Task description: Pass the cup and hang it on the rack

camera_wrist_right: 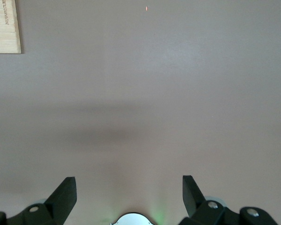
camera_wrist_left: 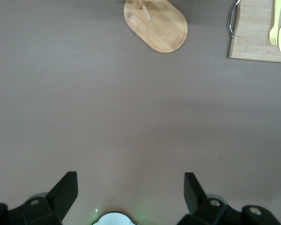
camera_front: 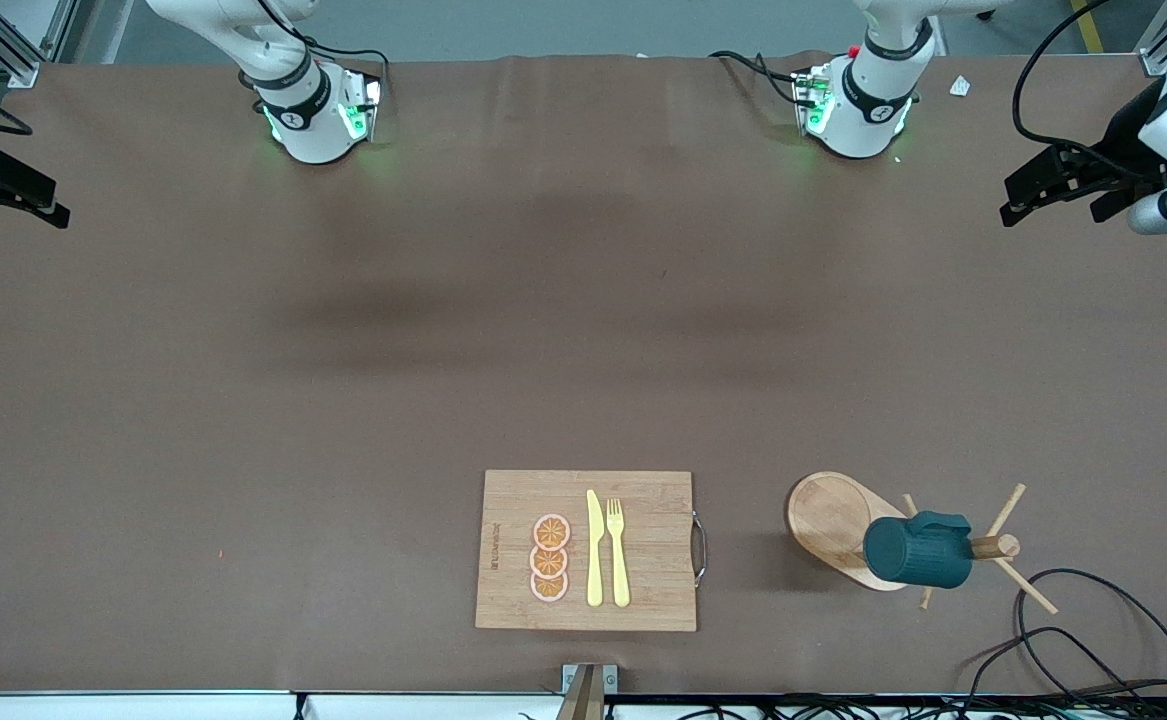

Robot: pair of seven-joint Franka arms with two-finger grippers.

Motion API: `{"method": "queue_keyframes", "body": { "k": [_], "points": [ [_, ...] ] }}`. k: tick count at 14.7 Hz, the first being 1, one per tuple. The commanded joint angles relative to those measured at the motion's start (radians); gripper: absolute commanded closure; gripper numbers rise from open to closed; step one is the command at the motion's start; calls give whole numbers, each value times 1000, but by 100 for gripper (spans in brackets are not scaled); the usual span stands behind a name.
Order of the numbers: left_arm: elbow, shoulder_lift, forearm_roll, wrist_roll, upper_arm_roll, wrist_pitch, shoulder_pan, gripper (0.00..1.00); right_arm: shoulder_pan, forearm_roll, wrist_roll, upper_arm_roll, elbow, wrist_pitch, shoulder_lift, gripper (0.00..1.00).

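Rack [camera_front: 836, 520] post partly hidden by cup [camera_front: 918, 549]

teal cup [camera_front: 918, 551] hanging on wooden rack [camera_front: 833, 517]

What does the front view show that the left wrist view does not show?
Only the front view shows the cup hanging on the rack's pegs and the orange slices. Only the left wrist view shows the left gripper close up, open over bare table. Both show the rack base, the cutting board with its metal handle, the fork and the knife.
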Motion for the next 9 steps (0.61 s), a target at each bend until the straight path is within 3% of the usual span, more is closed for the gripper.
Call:
{"method": "queue_keyframes", "body": {
  "k": [1, 9],
  "points": [
    [-20, -22, 21, 25, -10, 9, 12, 0, -11, -15, 11, 9, -5, -3, -13, 0],
    [-15, -23, 58, 157, -1, 3, 16, 0, -11, -35, 18, 10, -3, -4, -13, 0]
  ]
}}
